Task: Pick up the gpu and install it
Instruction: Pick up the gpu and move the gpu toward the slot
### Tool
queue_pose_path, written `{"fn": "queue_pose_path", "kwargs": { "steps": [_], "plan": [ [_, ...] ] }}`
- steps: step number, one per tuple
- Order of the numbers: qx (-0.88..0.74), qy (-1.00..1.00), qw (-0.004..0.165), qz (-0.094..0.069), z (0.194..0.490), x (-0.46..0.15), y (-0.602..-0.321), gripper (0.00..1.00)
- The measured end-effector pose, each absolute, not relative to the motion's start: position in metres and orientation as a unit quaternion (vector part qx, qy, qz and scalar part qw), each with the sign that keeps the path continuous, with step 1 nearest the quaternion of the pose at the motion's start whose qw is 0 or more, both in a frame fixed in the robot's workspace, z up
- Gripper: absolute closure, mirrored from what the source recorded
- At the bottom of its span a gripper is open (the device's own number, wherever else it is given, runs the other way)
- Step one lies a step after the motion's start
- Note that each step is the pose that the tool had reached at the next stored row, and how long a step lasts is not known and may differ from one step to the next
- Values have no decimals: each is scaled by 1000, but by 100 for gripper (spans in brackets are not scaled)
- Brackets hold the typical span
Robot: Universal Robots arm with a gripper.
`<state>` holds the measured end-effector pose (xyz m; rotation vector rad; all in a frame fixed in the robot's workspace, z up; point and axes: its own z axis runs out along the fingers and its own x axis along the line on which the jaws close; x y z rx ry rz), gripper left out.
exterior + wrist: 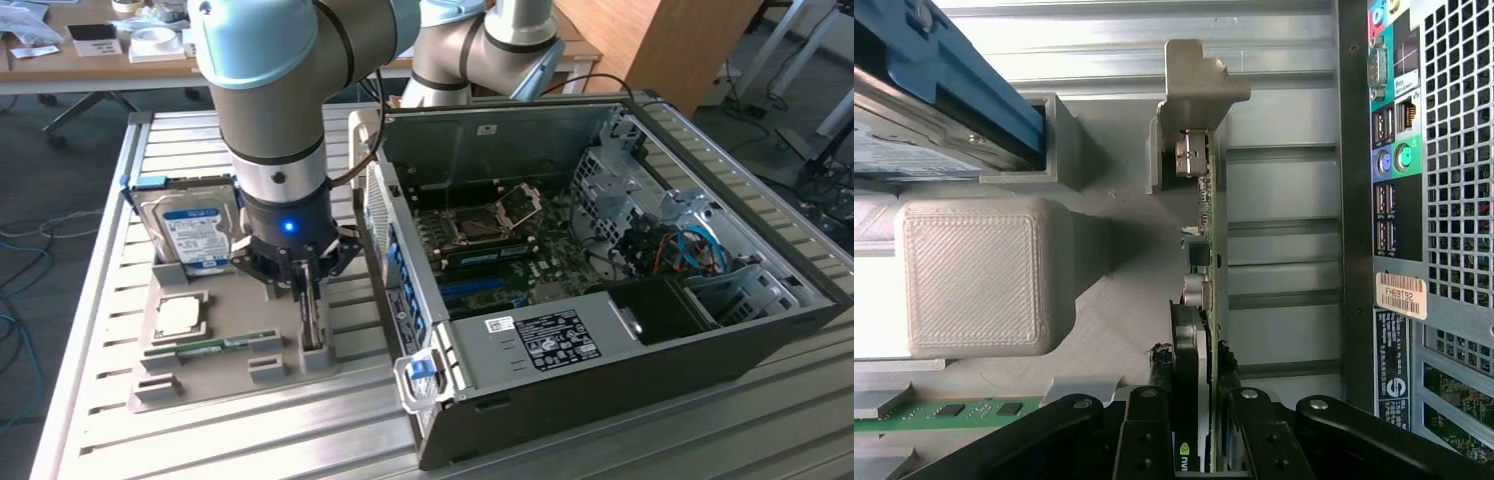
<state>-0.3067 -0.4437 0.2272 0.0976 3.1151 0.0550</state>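
Between the jaws, the gpu (pixel 1199 290) edge-on

Slatted metal table (pixel 120 440) carries a grey printed fixture (pixel 200 385) on the exterior view's left. In it: hard drive (pixel 194 235) with a blue label, upright at the far end; square CPU (pixel 180 315) lying flat; RAM stick (pixel 214 347) nearer. Open PC case (pixel 561 410) stands on the right, motherboard (pixel 501 250) exposed, power supply (pixel 561 335) at its near end. Cluttered desk (pixel 80 65) beyond.
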Motion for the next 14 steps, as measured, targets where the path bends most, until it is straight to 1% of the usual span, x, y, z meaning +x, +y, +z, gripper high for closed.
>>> {"fn": "queue_pose_path", "kwargs": {
  "steps": [11, 14],
  "plan": [
    [24, 999, 12, 18, 227, -307, -444, 73],
    [24, 999, 12, 18, 233, -307, -444, 73]
  ]
}}
